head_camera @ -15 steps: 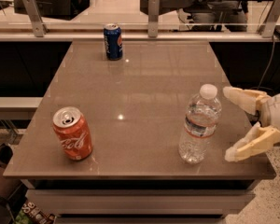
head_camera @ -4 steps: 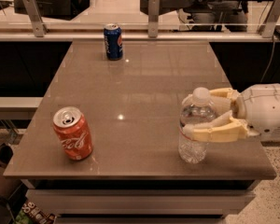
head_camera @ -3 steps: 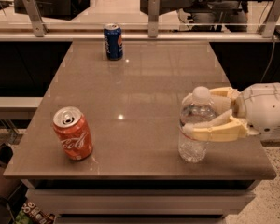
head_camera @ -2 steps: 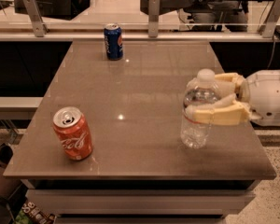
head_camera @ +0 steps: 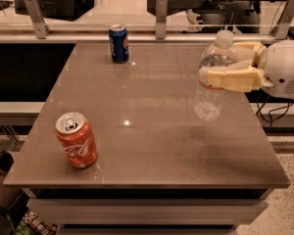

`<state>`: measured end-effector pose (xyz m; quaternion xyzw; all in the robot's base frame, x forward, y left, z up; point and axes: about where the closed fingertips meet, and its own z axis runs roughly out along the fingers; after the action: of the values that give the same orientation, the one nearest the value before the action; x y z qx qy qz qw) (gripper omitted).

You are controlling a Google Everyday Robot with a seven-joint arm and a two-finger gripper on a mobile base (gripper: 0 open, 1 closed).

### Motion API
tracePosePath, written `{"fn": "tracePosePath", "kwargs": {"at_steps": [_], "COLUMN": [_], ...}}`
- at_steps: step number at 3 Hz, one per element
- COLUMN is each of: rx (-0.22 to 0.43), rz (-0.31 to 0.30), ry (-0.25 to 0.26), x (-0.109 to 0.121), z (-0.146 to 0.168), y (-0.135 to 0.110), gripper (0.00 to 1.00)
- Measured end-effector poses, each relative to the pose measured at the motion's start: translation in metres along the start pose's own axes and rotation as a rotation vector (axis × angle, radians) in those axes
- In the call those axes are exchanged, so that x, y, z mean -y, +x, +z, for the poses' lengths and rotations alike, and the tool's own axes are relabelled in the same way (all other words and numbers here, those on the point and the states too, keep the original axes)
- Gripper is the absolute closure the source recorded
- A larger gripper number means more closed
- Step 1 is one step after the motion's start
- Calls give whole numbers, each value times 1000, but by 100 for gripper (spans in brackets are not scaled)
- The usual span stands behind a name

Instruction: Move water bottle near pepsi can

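**Bottle aloft at 3 o'clock**

The cream two-finger gripper reaches in from the 3 o'clock edge of the brown table, clamped round the middle of the clear ribbed water bottle; its long axis runs near vertical, white cap up, base seemingly off the surface; the dark blue pepsi can stands at 11 o'clock, well apart; the orange-red Coca-Cola can sits upright at 8 o'clock.

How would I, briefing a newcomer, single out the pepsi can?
On the far edge of the brown table, left of centre, stands the pepsi can. It is dark blue, unlike the orange-red Coca-Cola can at front left; the gripper holds the water bottle aloft at right.
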<state>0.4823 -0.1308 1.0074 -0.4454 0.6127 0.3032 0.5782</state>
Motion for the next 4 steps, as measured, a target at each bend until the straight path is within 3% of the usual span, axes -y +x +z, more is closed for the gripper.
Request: {"fn": "tracePosePath", "kwargs": {"at_steps": [1, 2, 3, 4], "rx": [-56, -80, -60, -21], "rz": [-15, -34, -38, -17], "ry": [105, 173, 236, 327], "x": [24, 46, 71, 123], "z": [11, 33, 56, 90], "y": [-11, -14, -8, 1], "gripper": [100, 100, 100, 100]}}
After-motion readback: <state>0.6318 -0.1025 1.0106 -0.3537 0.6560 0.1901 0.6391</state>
